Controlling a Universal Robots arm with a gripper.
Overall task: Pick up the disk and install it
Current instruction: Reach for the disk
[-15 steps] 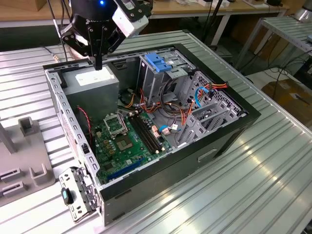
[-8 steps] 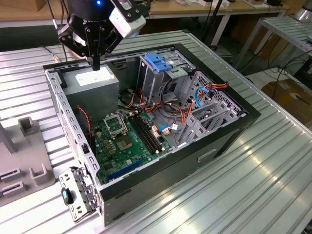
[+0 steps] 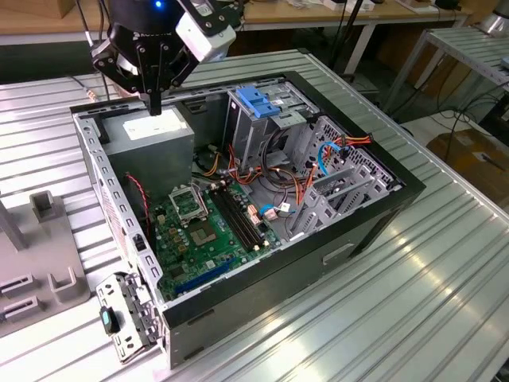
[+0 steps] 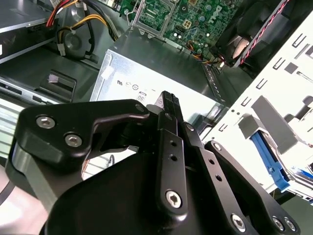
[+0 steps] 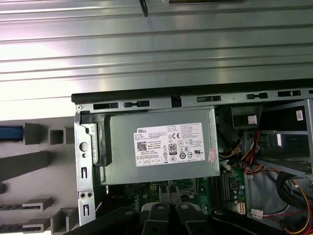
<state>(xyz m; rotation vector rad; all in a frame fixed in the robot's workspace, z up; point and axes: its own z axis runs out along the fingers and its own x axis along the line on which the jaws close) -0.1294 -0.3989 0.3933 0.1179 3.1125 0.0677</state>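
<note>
Ribbed metal tabletop (image 3: 413, 302), wooden workbench (image 3: 318, 12) behind, perhaps a cardboard box (image 3: 477, 151) beside it.

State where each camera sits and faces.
Exterior view: off the arm, looking down into the open case; gripper hangs over the power supply.
First wrist view: on the arm, facing the power supply and table; gripper shows.
Second wrist view: on the arm, looking past shut fingers at the power supply.
All share the power supply.

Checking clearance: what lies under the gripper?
The grey power supply, white label up, inside the case. The gripper covers part of the label; what lies beneath the supply is hidden.
</note>
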